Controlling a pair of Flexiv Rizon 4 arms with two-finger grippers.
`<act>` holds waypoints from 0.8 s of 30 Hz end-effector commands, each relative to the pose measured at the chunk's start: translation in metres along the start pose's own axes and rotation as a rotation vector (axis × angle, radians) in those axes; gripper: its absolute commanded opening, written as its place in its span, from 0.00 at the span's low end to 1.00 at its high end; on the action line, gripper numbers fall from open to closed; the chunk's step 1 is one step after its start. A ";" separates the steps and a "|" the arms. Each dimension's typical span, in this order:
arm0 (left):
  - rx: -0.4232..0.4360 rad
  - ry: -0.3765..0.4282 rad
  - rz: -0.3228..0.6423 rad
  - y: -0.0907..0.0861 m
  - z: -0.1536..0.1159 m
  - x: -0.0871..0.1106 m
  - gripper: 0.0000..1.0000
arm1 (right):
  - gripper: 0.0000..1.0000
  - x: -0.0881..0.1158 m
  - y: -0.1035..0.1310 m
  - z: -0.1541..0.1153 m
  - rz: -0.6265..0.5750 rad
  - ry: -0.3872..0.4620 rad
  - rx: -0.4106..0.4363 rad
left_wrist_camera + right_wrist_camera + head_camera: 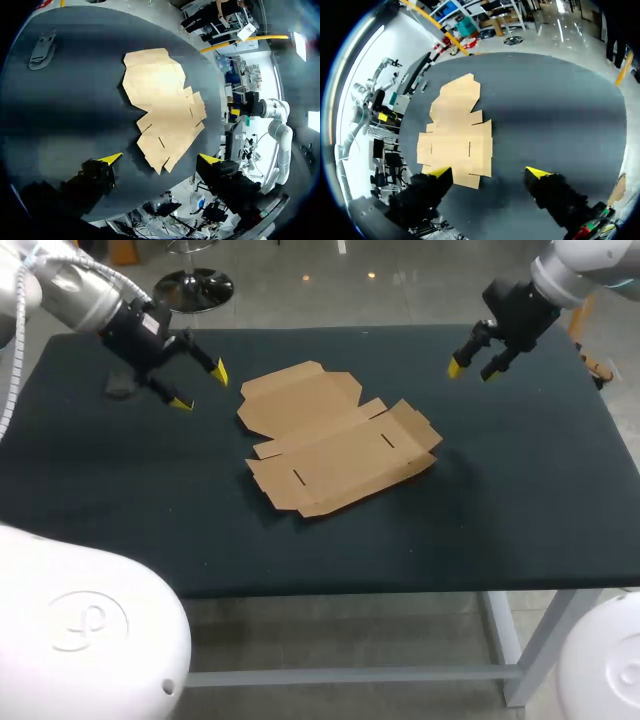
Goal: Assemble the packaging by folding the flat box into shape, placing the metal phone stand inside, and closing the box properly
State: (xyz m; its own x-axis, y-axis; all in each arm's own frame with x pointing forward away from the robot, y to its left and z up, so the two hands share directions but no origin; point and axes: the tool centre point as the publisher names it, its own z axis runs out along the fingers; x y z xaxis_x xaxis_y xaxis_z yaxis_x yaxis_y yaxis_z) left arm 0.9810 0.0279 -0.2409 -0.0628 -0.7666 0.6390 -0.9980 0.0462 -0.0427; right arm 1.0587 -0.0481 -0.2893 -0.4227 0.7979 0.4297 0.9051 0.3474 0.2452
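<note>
Flat box [335, 440] lies unfolded mid-tabletop [520, 500] in the head view, untouched. The left gripper [202, 387] hangs near its far left corner and the right gripper [470, 371] is well apart at the far right; both have their fingers spread and empty.

The left wrist view shows the cardboard [162, 110] ahead of the parted fingers, with the grey metal phone stand [42, 47] lying farther off, apart from it.

The right wrist view shows the cardboard [457, 135] ahead, beside one finger.

Folding has not begun, I judge. The next move calls for catching a panel edge and raising it.
</note>
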 end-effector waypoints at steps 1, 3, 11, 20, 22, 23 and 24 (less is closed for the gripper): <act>0.004 0.003 0.010 0.006 0.004 0.000 1.00 | 1.00 -0.007 0.009 0.019 -0.036 0.037 0.064; 0.004 0.002 0.010 0.007 0.006 -0.002 1.00 | 1.00 -0.007 0.011 0.025 -0.040 0.045 0.081; 0.004 0.018 0.012 0.010 0.011 -0.008 1.00 | 1.00 -0.004 0.016 0.048 -0.091 0.109 0.137; -0.003 0.006 0.020 0.015 0.016 -0.010 1.00 | 0.75 -0.005 0.026 0.088 -0.153 0.193 0.260; -0.002 0.003 0.021 0.016 0.016 -0.010 1.00 | 0.72 -0.004 0.028 0.097 -0.151 0.197 0.287; -0.001 0.002 0.021 0.016 0.016 -0.010 1.00 | 0.71 -0.003 0.029 0.101 -0.155 0.205 0.301; -0.001 0.001 0.020 0.017 0.016 -0.010 1.00 | 0.71 -0.003 0.030 0.105 -0.156 0.217 0.312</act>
State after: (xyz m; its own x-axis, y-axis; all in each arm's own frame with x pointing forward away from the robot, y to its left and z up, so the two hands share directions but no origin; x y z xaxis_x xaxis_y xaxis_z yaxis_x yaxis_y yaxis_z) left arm 0.9675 0.0271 -0.2625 -0.0848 -0.7602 0.6441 -0.9964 0.0650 -0.0545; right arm 1.0778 0.0059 -0.3627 -0.5457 0.6633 0.5121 0.8293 0.5153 0.2162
